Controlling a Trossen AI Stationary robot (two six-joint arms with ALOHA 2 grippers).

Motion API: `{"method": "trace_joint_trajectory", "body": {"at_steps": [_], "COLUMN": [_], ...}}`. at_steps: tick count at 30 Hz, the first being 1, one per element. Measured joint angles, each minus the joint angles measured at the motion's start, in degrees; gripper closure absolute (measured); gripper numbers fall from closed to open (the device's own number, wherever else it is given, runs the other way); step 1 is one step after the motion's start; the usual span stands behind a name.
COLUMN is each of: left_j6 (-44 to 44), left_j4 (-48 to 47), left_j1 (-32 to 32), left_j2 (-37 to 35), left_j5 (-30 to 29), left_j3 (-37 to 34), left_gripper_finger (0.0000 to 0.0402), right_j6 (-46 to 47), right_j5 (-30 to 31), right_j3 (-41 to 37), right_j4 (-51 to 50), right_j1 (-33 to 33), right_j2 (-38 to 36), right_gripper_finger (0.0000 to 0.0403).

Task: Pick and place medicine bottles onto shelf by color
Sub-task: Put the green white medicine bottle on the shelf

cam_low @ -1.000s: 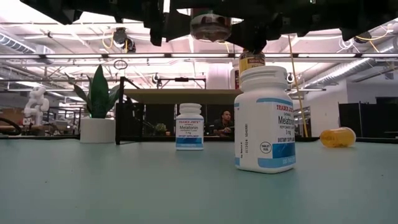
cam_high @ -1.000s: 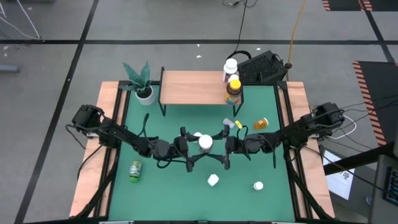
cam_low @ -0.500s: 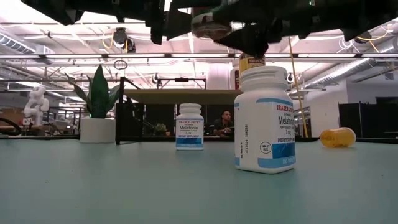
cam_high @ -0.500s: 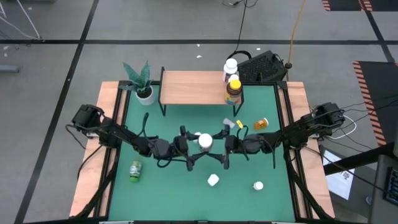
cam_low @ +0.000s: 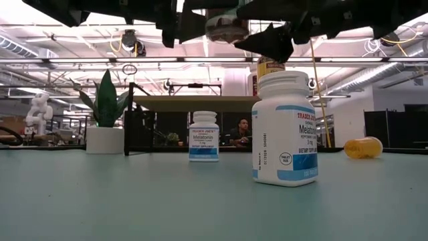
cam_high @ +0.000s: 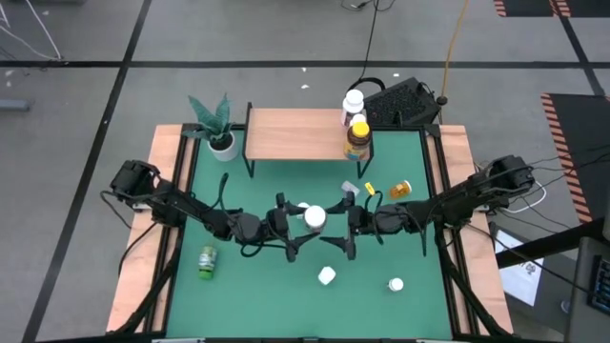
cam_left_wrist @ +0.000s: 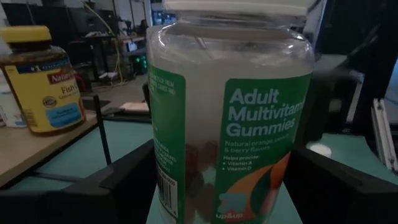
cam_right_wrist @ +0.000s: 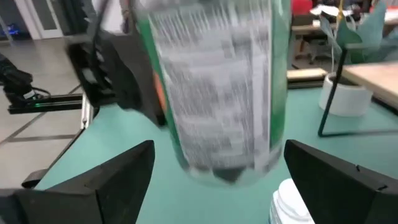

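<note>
Near the left edge of the worktop (cam_high: 181, 286) a green bottle (cam_high: 207, 261) is seen lying on its side, and a potted plant (cam_high: 218, 129) is placed at the far left corner, just beside the left end of the shelf (cam_high: 295, 135). At the middle of the worktop the left hand (cam_high: 303, 229) is clamped on a clear gummy bottle (cam_high: 315, 217) with a white cap, which is held up off the surface, as the low view shows; a green label reading "Adult Multivitamin Gummies" is visible in the left wrist view (cam_left_wrist: 249, 124). From the other side the right hand (cam_high: 335, 229) is positioned with its fingers spread wide on either side of the same bottle, apart from its wall in the right wrist view (cam_right_wrist: 217, 93). Toward the near edge two white bottles (cam_high: 327, 276) (cam_high: 396, 284) are set apart from each other. On the right end of the shelf an amber bottle (cam_high: 357, 136) with a yellow cap is stood next to a white-capped bottle (cam_high: 353, 103). An orange bottle (cam_high: 400, 190) is laid on its side near the right edge.
</note>
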Motion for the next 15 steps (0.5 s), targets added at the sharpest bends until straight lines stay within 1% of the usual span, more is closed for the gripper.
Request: {"method": "trace_joint_trajectory", "body": {"at_steps": [6, 10, 15], "left_j6": [0.14, 0.08, 0.1], "left_j4": [0.72, 0.92, 1.4], "left_j1": [-0.04, 0.0, 0.17], "left_j2": [0.0, -0.01, -0.04], "left_j5": [0.0, 0.09, 0.07], "left_j3": [0.0, 0.02, 0.02], "left_gripper_finger": [0.0101, 0.0101, 0.0101], "right_j6": [0.8, 0.91, 0.91], "right_j5": [0.0, -0.1, -0.16], "right_j3": [0.0, -0.04, -0.04], "right_j4": [1.51, 4.51, 4.17], "right_j1": [-0.75, -0.76, -0.76], "right_j2": [0.56, 0.56, 0.58], "right_gripper_finger": [0.005, 0.0051, 0.0051]}}
